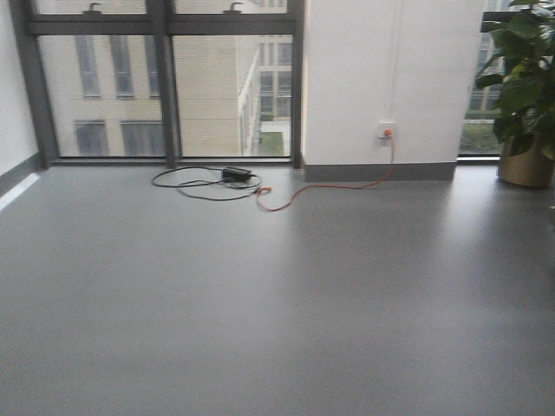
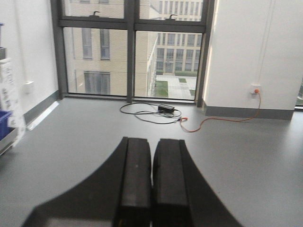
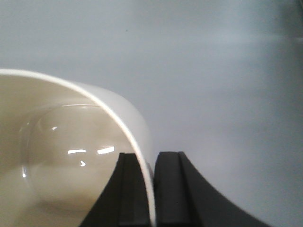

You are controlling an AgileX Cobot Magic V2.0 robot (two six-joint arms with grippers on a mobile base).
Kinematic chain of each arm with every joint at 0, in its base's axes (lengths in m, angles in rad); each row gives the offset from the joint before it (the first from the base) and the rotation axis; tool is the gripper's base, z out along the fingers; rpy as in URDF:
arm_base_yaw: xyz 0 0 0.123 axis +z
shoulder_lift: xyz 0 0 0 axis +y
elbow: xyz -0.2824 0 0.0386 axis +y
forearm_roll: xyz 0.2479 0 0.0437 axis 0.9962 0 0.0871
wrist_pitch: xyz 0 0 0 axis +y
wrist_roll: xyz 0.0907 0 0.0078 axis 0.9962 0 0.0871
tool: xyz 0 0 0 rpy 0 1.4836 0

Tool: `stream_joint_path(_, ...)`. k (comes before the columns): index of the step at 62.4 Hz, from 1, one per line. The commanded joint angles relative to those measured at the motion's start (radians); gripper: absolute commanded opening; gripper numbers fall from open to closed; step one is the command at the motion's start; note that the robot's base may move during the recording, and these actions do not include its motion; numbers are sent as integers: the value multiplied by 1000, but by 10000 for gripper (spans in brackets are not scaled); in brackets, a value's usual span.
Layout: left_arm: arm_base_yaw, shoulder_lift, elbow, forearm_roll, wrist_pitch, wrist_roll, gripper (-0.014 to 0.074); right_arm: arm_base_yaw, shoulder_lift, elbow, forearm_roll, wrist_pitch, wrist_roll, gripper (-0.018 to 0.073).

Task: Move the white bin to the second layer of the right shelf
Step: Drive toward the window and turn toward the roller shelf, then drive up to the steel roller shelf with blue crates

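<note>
Right wrist-mounted | right gripper clamps one white bin | left gripper closed, empty

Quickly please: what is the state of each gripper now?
Left gripper: closed, holding nothing.
Right gripper: closed on the wall of the white bin.

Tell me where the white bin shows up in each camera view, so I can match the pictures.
Exterior front-facing: not in it.
Left wrist-mounted: not in it.
Right wrist-mounted: the white bin fills the lower left, its wall pinched in the right gripper.
Shared landmark: the orange cable running to the wall socket shows in the front and left wrist views. The right wrist view shares none.
</note>
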Motion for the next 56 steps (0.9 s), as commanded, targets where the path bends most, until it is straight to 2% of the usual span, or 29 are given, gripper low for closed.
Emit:
stream_joint_path(1,1,-16,27,-7,-81,-4,85,-4,5,-28,0,-83,-3,55)
stream_joint_path(56,1,-16,27,-7,-81,-4,85,-4,5,-28,0,-83,-3,55)
